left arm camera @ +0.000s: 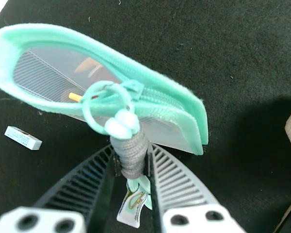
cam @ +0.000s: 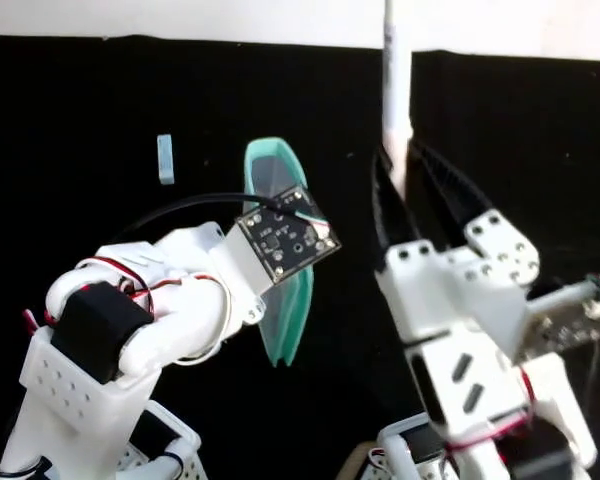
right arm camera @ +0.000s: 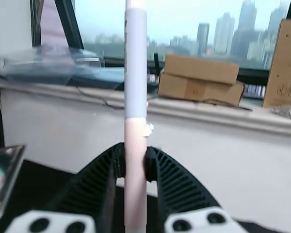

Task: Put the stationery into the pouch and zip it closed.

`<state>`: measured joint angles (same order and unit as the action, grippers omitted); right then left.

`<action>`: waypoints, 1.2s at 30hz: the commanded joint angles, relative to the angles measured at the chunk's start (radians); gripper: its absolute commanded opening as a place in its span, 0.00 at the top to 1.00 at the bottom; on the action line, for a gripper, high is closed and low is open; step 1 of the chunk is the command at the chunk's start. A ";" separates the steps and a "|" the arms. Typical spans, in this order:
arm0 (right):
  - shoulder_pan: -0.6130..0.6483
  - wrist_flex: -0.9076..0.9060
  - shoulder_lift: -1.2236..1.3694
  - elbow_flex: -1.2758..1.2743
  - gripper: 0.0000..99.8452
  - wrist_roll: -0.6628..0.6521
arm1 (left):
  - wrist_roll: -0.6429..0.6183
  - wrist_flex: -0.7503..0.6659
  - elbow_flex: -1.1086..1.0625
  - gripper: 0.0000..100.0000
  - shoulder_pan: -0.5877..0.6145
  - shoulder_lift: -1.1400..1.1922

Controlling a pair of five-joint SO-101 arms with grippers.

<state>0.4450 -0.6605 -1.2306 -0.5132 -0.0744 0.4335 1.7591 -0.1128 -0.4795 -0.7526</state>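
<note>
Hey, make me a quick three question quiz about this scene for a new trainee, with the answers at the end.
1. True or false: the right hand holds a pen upright.
2. The left hand grips: A the zipper pull of the pouch; B a ruler; C scissors.
3. Which loose item lies on the black table beside the pouch?
Key: 1 true; 2 A; 3 the small pale blue block.

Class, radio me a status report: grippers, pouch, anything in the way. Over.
Left gripper shut on zip pull of pouch. Right gripper shut on pen, upright. Eraser loose on table near pouch.
</note>
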 commanded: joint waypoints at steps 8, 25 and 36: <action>0.062 0.355 0.033 -0.168 0.99 0.011 | -0.008 -0.014 0.007 0.99 0.008 -0.004; 0.108 0.456 0.277 -0.165 0.99 0.114 | -0.008 -0.006 0.064 0.99 0.015 -0.002; 0.163 0.458 0.306 -0.173 0.99 0.120 | -0.008 -0.006 0.058 0.99 0.016 -0.005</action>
<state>0.5969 -0.2248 -0.9268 -0.6912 0.0330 0.4335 1.7591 -0.0852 -0.4780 -0.7511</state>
